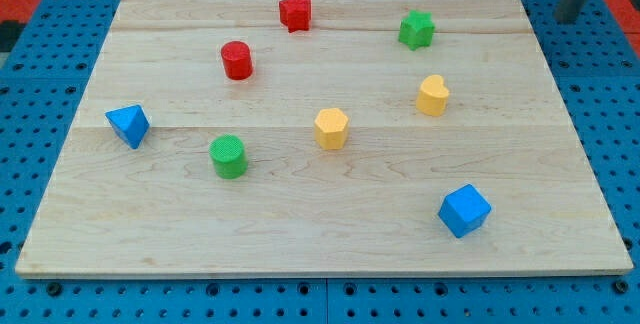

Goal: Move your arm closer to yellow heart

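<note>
My tip (567, 19) shows only as a dark rod at the view's top right, off the board's top right corner over the blue pegboard (610, 84); its very end looks to sit just past the wooden board's (330, 224) edge, and there are no fingers on it to open or close. It touches no block. The yellow heart (432, 95) stands right of the board's middle, well apart from my tip, below the green star (417, 29) that sits near the top edge. A yellow hexagon block (331, 128) lies near the centre, to the heart's left. The red star (294, 11) is by the top edge, the red cylinder (237, 60) left of centre, the green cylinder (228, 156) lower left, a blue pyramid-like block (128, 124) near the left edge, and a blue cube (464, 210) toward the bottom right corner.
</note>
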Controlling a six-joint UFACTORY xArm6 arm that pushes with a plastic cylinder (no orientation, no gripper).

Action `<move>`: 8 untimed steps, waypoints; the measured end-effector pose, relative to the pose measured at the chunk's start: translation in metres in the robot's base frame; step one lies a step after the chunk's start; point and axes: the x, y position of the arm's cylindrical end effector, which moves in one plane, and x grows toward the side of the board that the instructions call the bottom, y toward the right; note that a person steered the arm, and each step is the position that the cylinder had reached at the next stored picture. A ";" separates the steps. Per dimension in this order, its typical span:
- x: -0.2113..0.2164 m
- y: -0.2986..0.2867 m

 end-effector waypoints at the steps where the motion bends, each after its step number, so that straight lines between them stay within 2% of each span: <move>1: 0.028 -0.005; 2: 0.029 -0.004; 3: 0.058 -0.028; 5: 0.171 -0.057; 6: 0.192 -0.109; 7: 0.192 -0.204; 8: 0.184 -0.256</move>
